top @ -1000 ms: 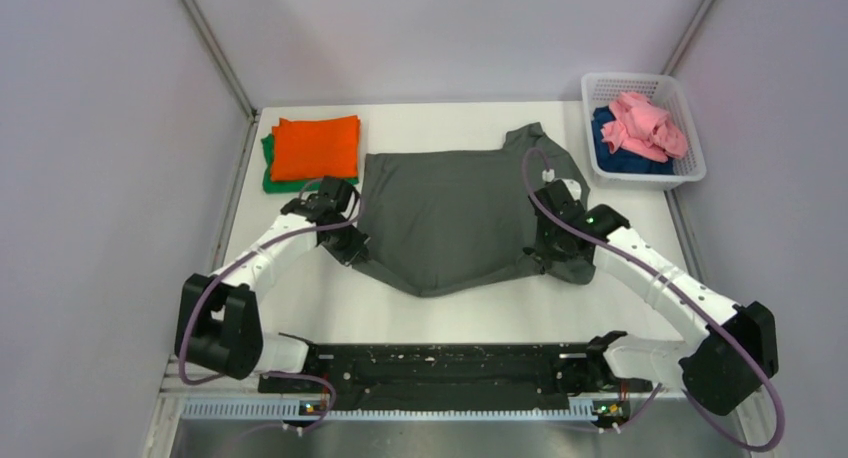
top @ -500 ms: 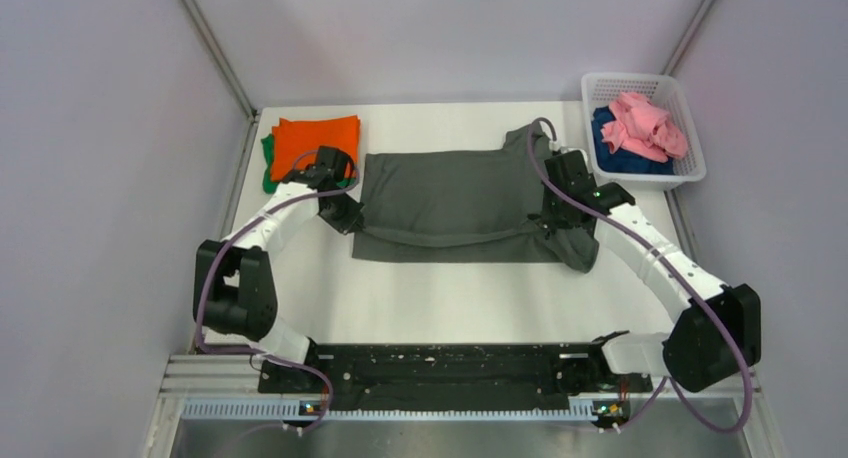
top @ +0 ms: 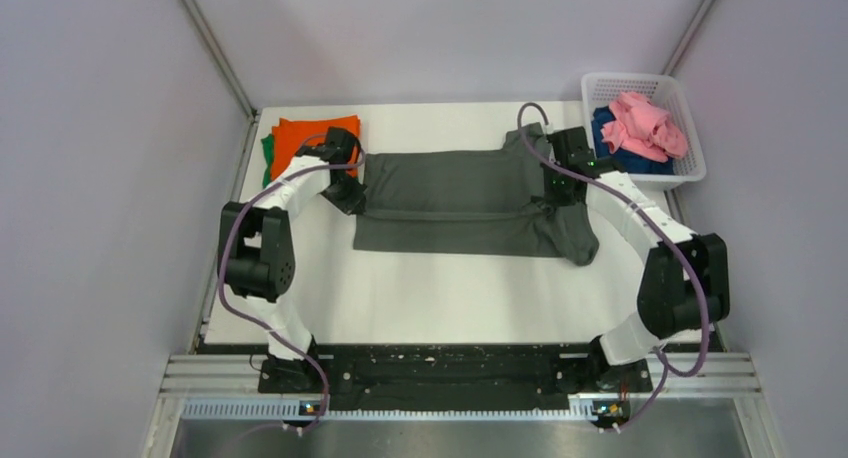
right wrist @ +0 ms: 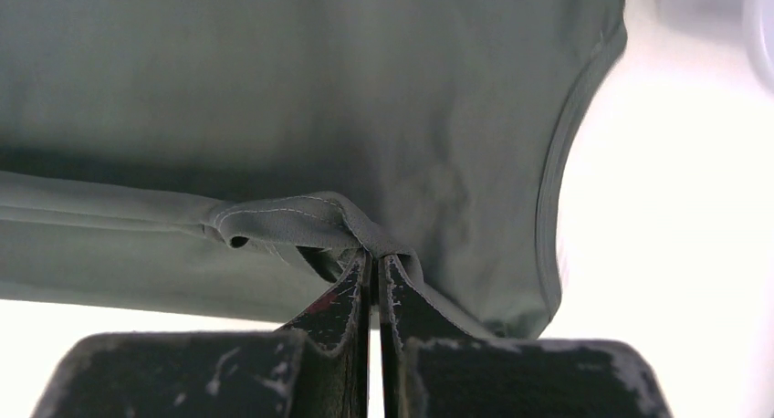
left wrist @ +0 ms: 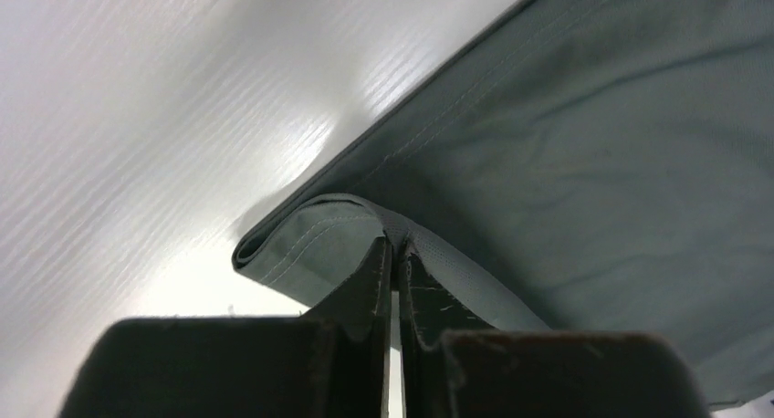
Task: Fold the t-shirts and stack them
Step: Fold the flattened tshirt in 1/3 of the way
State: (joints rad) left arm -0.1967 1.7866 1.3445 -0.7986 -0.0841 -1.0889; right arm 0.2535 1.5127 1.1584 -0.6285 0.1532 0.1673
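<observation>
The dark grey t-shirt [top: 460,203] lies across the table's far middle, its near part doubled over towards the back. My left gripper [top: 349,200] is shut on the shirt's folded hem at its left edge; the left wrist view shows the pinched cloth [left wrist: 356,231]. My right gripper [top: 556,200] is shut on the hem at the right edge; the right wrist view shows that cloth [right wrist: 301,213]. A sleeve hangs loose at the right [top: 580,243]. An orange t-shirt [top: 300,138] lies folded on a green one [top: 268,158] at the far left. Pink [top: 645,123] and dark blue [top: 610,138] shirts lie in the basket.
A white mesh basket [top: 690,173] stands at the far right corner, close behind my right arm. The folded stack lies just behind my left gripper. Grey walls stand on both sides and at the back. A black rail [top: 450,368] runs along the near edge.
Both grippers have moved away from me towards the back, carrying the shirt's near hem over the rest of the shirt. The shirt now shows as a shorter, doubled band.
</observation>
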